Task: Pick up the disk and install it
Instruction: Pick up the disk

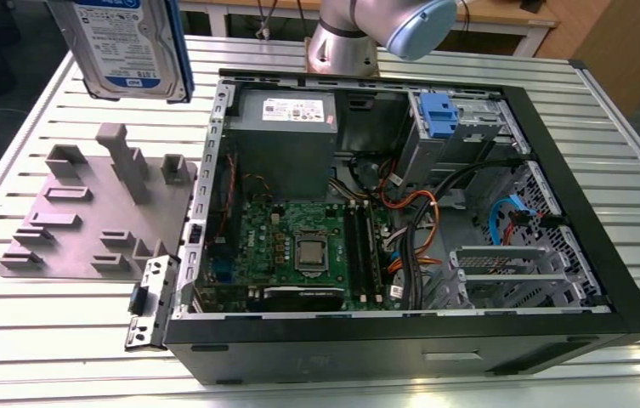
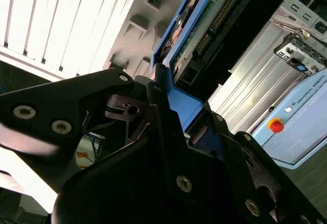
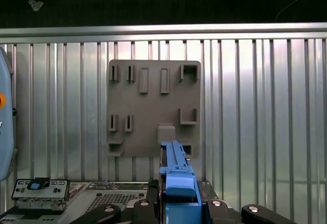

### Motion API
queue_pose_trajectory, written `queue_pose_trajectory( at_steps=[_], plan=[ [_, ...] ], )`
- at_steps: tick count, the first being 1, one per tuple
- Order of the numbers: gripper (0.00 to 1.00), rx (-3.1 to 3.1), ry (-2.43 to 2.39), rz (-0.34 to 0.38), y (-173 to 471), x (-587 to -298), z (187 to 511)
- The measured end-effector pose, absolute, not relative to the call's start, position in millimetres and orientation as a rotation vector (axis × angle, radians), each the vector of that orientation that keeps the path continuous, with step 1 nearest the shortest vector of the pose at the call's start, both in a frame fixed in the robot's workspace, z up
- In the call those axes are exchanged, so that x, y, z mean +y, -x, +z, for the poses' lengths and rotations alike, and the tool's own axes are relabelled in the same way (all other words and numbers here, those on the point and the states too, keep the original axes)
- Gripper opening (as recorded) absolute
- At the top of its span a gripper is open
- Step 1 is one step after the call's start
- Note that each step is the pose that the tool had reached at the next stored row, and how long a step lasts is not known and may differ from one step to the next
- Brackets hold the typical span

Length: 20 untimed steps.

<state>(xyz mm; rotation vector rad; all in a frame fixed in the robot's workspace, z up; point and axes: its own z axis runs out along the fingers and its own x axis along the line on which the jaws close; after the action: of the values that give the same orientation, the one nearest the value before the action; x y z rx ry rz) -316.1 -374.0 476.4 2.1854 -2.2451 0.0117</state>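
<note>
My gripper (image 3: 179, 204) is clenched on the disk (image 1: 129, 47), which hangs at the exterior view's upper left, over the grey fixture plate (image 1: 76, 225) (the open computer case (image 1: 387, 342) sits just beside).

**Exterior view:** disk (image 1: 127, 47) cut off by top edge, upper part of label lost, label print too small to tell. Arm (image 1: 393, 25) cut off by same edge.

**Second wrist view:** disk (image 2: 202, 29) seen edge-on, far end cut off by picture edge, near end hidden between clamped fingers of end effector (image 2: 179, 101).

**First wrist view:** label face turned away. Disk's near end buried in end effector (image 3: 179, 206), itself cut off by picture edge. Part of grey fixture plate (image 3: 148, 106) hidden behind disk.
</note>
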Motion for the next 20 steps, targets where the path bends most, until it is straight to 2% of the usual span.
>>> queue_pose_trajectory(
  at_steps=[20],
  plan=[
    [0.37, -2.245, -2.185, 0.012, 311.7, -374.0, 476.4]
  ],
)
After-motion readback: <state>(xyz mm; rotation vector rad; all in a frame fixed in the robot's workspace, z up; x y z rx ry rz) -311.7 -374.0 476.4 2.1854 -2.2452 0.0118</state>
